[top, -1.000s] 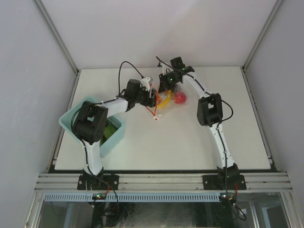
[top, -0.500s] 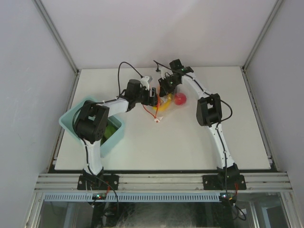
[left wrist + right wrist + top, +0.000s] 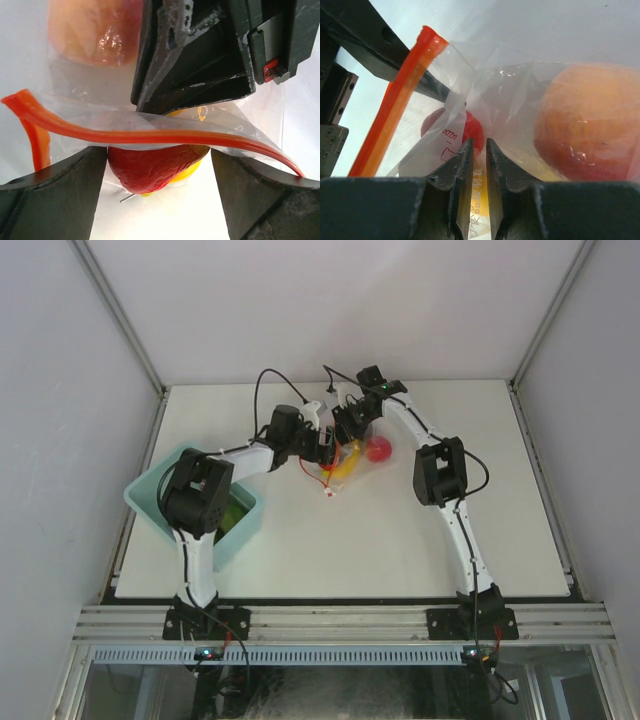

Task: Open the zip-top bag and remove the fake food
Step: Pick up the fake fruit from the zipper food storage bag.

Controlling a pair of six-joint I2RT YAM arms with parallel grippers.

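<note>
Since the earlier top view, the left gripper (image 3: 324,447) had reached a little further from the light blue rectangular plastic bin (image 3: 165,480), which stood at the left edge of the white table (image 3: 500,490), and its fingers (image 3: 55,200) had spread wider. They were open on both sides of the red fruit and held nothing. I judged that this arm was getting ready to take the red fruit.

The clear crinkly zip-top bag (image 3: 352,452) was near the far edge, about the middle of it. Inside were the round red plastic apple (image 3: 150,167), the curved yellow plastic banana (image 3: 345,462) and the orange-peach plastic fruit (image 3: 590,125), so no piece from this bag was out yet.

The right gripper (image 3: 480,145) was closed on the clear film, just beside the left one. Both grippers were crowded there, while the right and near parts of the table gave much free room.
</note>
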